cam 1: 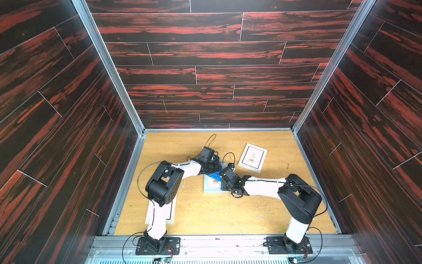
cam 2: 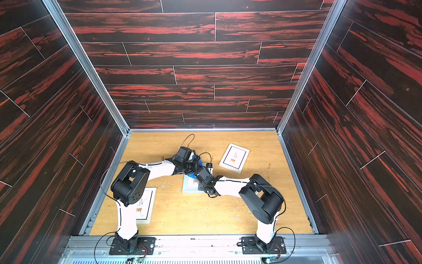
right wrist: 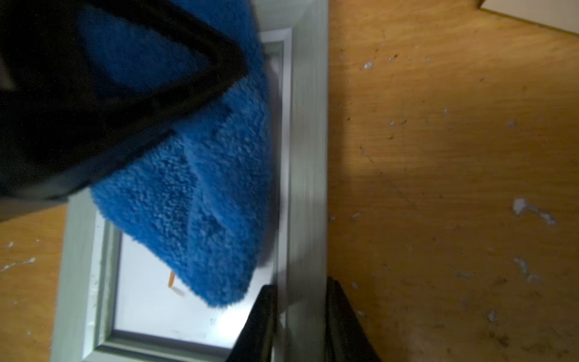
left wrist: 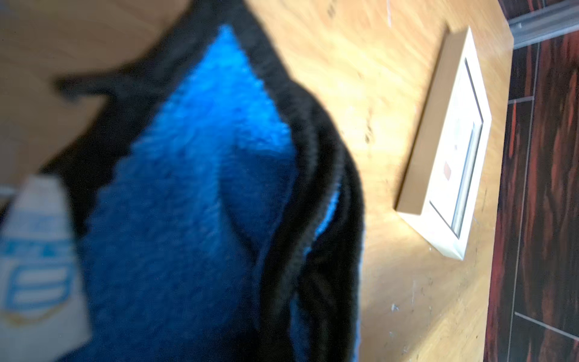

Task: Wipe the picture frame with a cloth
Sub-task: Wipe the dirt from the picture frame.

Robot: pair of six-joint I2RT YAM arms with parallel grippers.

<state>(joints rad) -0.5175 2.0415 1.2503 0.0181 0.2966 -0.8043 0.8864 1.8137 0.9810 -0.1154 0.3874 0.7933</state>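
The left fingers [right wrist: 131,138] clench the soft, light, bright blue fluffy microfibre cloth [right wrist: 194,188], bunched on the glass of the pale grey-green rectangular picture frame [right wrist: 308,156]. The right fingers [right wrist: 340,313] pinch its stiff side rail, probably the safest hold, flat on the wooden tabletop [right wrist: 438,156].

Three picture frames [cam 2: 234,158] [cam 2: 189,185] [cam 2: 146,205]; one blue cloth [right wrist: 194,188]; two robot arms [cam 2: 159,170] [cam 2: 230,186]; one table [cam 2: 205,217].

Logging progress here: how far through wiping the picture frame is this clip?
Done: left jaws are shut on the cloth, which lies on the grey-green frame. In hand: right jaws clamp that frame's side rail while the cloth covers part of the glass. Remaining: the uncovered glass and borders; how much is wiped cannot be told.
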